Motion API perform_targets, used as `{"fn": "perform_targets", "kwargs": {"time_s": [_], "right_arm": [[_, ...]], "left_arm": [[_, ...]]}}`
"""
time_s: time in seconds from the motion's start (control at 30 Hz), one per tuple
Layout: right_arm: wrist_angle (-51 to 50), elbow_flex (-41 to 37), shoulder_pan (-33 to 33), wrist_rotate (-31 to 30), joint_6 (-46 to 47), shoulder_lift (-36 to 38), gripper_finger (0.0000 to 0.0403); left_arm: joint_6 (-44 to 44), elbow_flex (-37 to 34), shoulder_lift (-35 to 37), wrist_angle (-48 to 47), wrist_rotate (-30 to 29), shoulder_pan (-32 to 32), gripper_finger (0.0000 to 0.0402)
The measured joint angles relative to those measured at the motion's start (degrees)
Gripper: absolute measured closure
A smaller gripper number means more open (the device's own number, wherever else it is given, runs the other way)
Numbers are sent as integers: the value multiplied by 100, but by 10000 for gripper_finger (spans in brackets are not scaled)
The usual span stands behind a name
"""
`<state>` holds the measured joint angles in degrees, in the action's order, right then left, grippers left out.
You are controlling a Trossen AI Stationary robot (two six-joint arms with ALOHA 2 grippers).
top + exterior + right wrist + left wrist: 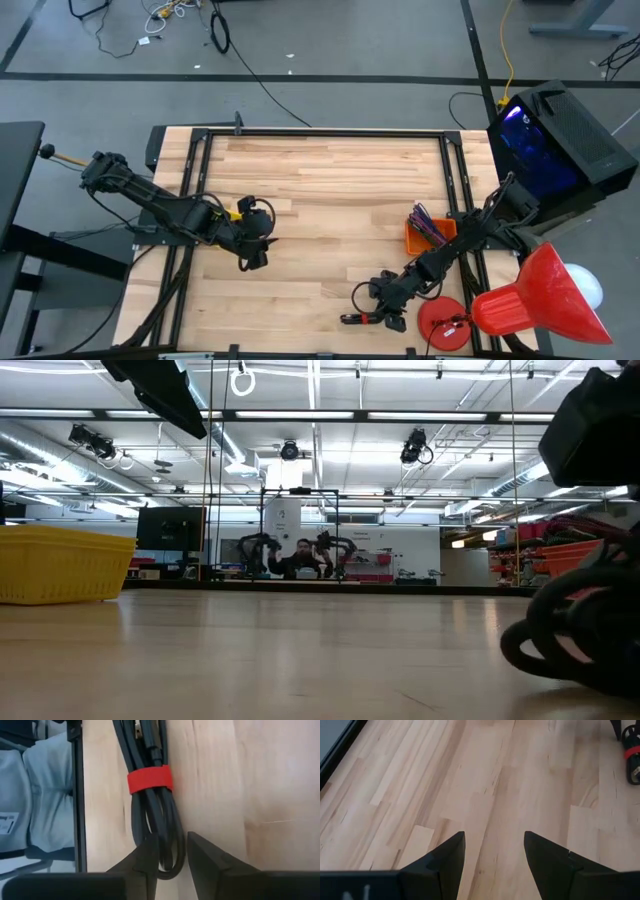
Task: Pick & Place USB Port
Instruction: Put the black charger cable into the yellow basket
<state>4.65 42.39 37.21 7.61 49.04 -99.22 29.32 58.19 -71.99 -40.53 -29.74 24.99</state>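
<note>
The USB cable [150,780] is a black coiled bundle bound by a red strap [149,779]. It lies near the table's near edge [360,318] and shows as dark loops in the low view [570,635]. My right gripper [169,857] [388,298] is over it, part open around the bundle's looped end. My left gripper [495,855] [255,250] hangs open over bare wood at the table's left-middle and touches nothing. The cable's red strap also shows far off in the left wrist view [632,754]. My right gripper has the looped end of the cable bundle [170,845] between its two part-open fingers [149,855], not yet pinched, a little way past the red strap. The fingers lie along the bundle, one on each side. The rest of the bundle stretches ahead of the fingers along the wood.
An orange bin [418,238] holding more cables stands right of centre. A red disc [443,322] and a red cone-shaped object [535,295] sit at the near right corner. A yellow basket [60,565] stands by my left arm. Bare wood fills the table's middle and far half.
</note>
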Motion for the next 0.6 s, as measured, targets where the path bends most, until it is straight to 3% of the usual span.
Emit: {"fn": "perform_targets", "kwargs": {"time_s": [0.17, 0.3, 0.6], "right_arm": [[234, 7, 0, 72, -98, -107, 316], [345, 2, 0, 272, -516, -127, 385], [375, -2, -365, -267, -769, -108, 398]], "left_arm": [[2, 0, 0, 3, -1, 0, 193], [2, 0, 0, 3, -2, 0, 193], [-2, 0, 0, 116, -4, -9, 193]]}}
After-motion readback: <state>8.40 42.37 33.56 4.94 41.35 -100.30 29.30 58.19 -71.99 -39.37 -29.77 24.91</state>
